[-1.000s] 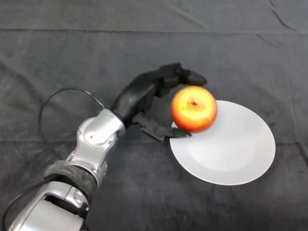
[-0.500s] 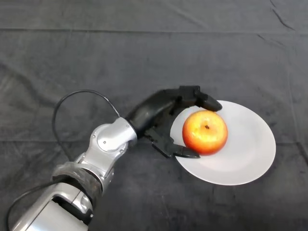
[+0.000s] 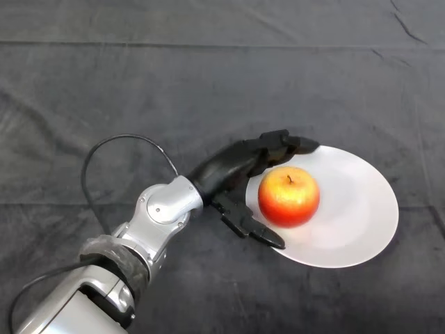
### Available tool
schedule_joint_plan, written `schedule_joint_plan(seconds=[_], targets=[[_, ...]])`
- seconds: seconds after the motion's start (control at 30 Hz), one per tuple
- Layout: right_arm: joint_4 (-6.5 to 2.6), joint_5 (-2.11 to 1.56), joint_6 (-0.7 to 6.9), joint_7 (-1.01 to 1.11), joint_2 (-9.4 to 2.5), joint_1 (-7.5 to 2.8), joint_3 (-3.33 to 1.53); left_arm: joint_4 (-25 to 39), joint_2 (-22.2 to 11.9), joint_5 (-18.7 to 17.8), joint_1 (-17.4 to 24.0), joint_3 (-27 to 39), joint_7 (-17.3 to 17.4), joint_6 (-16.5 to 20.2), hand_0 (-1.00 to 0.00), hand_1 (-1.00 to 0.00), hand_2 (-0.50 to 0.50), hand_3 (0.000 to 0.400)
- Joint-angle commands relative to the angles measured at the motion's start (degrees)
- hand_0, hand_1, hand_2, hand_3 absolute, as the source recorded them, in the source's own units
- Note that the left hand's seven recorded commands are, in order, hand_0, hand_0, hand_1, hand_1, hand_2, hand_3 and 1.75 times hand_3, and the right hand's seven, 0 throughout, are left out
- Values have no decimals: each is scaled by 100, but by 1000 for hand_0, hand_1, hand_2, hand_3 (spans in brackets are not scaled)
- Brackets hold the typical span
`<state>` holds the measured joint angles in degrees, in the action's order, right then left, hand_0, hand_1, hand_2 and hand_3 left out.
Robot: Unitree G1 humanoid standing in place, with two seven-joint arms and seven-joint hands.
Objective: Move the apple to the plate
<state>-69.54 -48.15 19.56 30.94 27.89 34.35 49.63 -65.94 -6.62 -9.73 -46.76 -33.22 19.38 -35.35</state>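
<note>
A red and yellow apple point(image 3: 288, 196) rests upright on the left part of a white plate point(image 3: 354, 202) at the right of the table. My left hand point(image 3: 242, 164) is just left of the apple, at the plate's left rim. Its fingers point(image 3: 286, 143) reach over the plate's rim behind the apple and its thumb point(image 3: 256, 229) lies in front of it. Both stand a little apart from the fruit, so the hand is open around it and grips nothing.
A dark wrinkled cloth point(image 3: 139, 83) covers the whole table. My silver-grey forearm point(image 3: 163, 212) comes in from the lower left.
The hand carried the apple down and to the right onto the plate. The fingers and thumb have since spread away from it, and the apple now lies on the plate.
</note>
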Motion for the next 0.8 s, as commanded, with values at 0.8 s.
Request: schedule_joint_plan(seconds=[0.8], targets=[[7, 4, -19, -16, 70, 3, 73, 119, -708, -269, -8, 508, -117, 0, 0, 0, 0, 0]])
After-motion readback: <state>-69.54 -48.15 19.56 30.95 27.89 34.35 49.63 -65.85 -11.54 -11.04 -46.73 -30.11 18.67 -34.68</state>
